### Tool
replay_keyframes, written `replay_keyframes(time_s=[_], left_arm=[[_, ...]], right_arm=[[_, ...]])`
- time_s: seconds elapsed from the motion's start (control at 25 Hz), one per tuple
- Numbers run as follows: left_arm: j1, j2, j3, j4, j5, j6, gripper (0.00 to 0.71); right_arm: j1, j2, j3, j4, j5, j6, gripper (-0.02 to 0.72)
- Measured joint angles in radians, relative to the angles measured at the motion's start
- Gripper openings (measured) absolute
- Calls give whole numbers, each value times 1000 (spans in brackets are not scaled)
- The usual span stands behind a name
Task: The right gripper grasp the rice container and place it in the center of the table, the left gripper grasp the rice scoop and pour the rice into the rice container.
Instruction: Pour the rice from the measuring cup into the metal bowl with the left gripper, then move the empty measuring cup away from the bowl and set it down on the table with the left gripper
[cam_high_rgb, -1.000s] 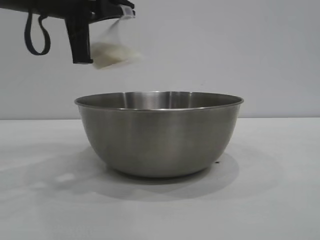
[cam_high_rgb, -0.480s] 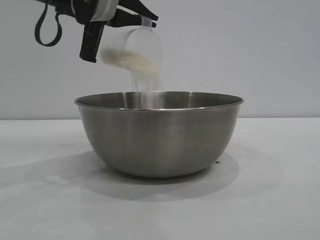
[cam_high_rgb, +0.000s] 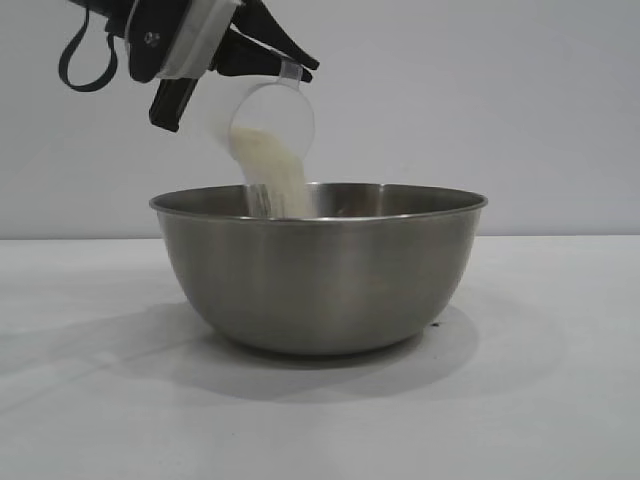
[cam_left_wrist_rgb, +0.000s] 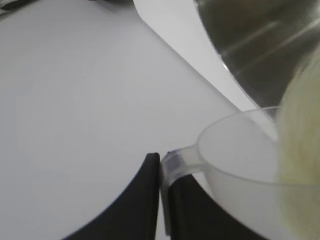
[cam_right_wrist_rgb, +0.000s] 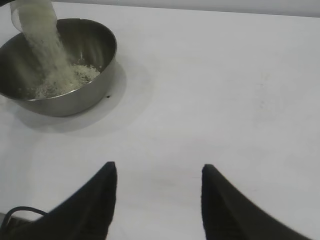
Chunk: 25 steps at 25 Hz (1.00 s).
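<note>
The steel rice container stands on the white table. My left gripper is above its left rim, shut on the handle of the translucent rice scoop, which is tipped mouth-down. Rice streams from the scoop into the container. In the left wrist view the fingers pinch the scoop handle. In the right wrist view the container holds a rice pile. My right gripper is open and empty over bare table, well away from the container. It is out of the exterior view.
A black cable loop hangs from the left arm at the upper left. A small dark speck lies on the table by the container's right base.
The left gripper has rolled the scoop further over. The scoop is tipped more steeply, and rice now pours in a thick stream into the container.
</note>
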Motion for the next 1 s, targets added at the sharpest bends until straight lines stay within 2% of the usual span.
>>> replay_keyframes(time_s=[0.36, 0.48, 0.6, 0.8, 0.92, 1.0], left_arm=[[-1, 0, 0, 23, 6, 0, 0], [-1, 0, 0, 23, 6, -58, 0], [-1, 0, 0, -49, 6, -309, 0], [2, 0, 0, -404, -55, -861, 0], [51, 0, 28, -526, -164, -1171, 0], [112, -1, 79, -600, -231, -1299, 0]], right_arm=[[0, 0, 0, 0, 0, 0, 322], [0, 0, 0, 0, 0, 0, 322], [0, 0, 0, 0, 0, 0, 322], [0, 0, 0, 0, 0, 0, 322], [0, 0, 0, 0, 0, 0, 322], [0, 0, 0, 0, 0, 0, 322]])
